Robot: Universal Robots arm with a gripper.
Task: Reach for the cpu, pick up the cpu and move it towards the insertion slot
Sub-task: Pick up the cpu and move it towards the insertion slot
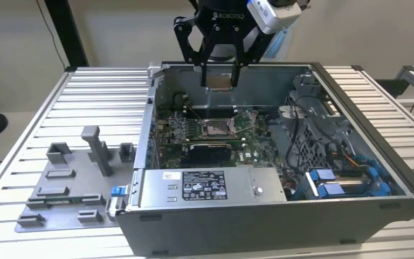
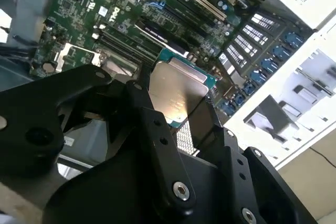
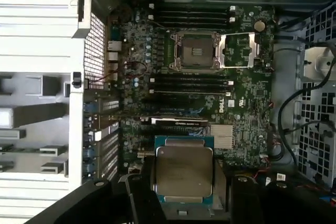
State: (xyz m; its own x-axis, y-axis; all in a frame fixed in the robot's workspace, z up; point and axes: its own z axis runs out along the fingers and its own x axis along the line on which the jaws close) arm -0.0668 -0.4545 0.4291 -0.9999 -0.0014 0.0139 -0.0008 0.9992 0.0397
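Pinching one cpu (image 3: 184, 170) between two fingers (image 2: 157, 135), tool (image 1: 219, 81) above open case (image 1: 379, 162), one insertion slot (image 3: 195, 52) below.

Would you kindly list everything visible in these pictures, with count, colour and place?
cpu: one, silvery top with greenish edge, held in the hand above the open case.
insertion slot: one, silver-framed socket, open, on the green motherboard.
computer case: one, grey, lying open on the table.
power supply: one, silver box with label, near front of the case.
drive brackets: blue, at the case's corner on the exterior view's right.
fixture blocks: several, grey, on the table to the exterior view's left of the case.
table: one, white slatted.
hand: one, black, shut on the cpu.
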